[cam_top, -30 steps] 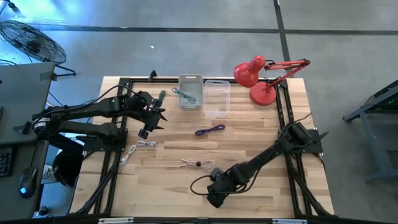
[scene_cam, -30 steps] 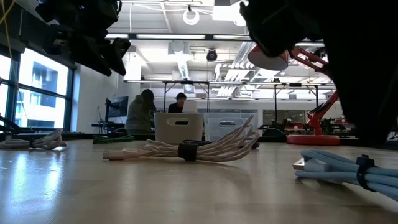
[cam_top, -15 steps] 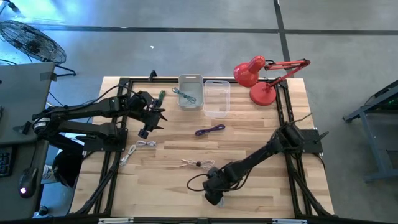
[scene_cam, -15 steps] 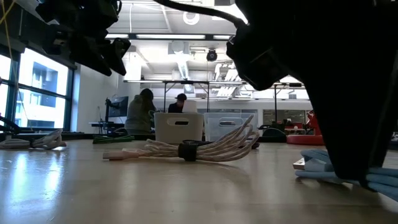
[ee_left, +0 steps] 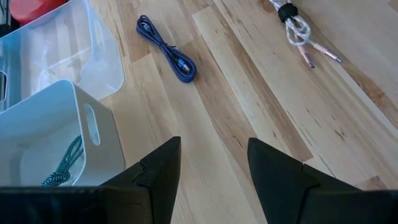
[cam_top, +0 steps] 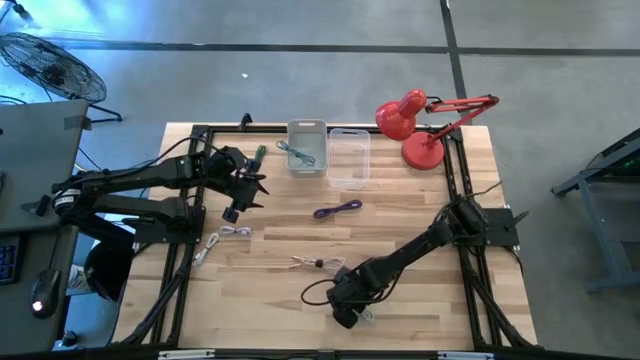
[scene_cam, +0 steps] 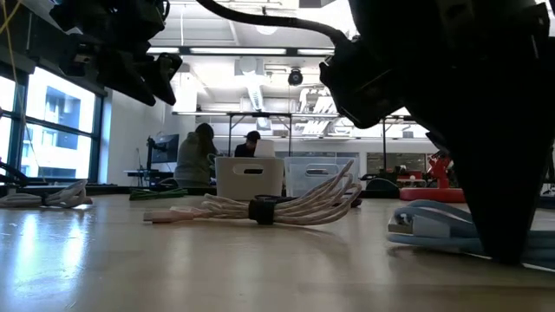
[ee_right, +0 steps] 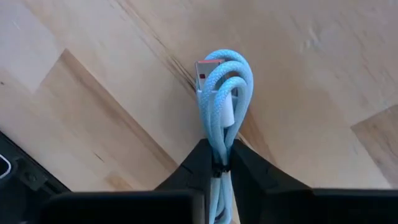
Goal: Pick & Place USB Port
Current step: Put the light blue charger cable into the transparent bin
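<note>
I am working low over the desk (cam_top: 420,230), my right gripper (ee_right: 216,163) pinching the light blue USB cable (ee_right: 222,93) at its banded middle so the coil lifts as one. My left gripper (ee_left: 212,163) is waiting open-jawed just before the white bin (ee_left: 50,134).

The light blue cable (ee_right: 222,93) is a coiled bundle with a silver USB plug at one end, pinched between the right gripper's (ee_right: 216,163) fingers near the table's front edge; in the low view it (scene_cam: 429,227) lies just on the wood; the white cable (scene_cam: 269,206), bundled with a dark tie, lies mid-table; the purple cable (cam_top: 337,209) lies near the bins; a teal cable (ee_left: 64,163) sits inside the grey bin (cam_top: 307,146); the clear bin (cam_top: 348,158) stands beside it.
</note>
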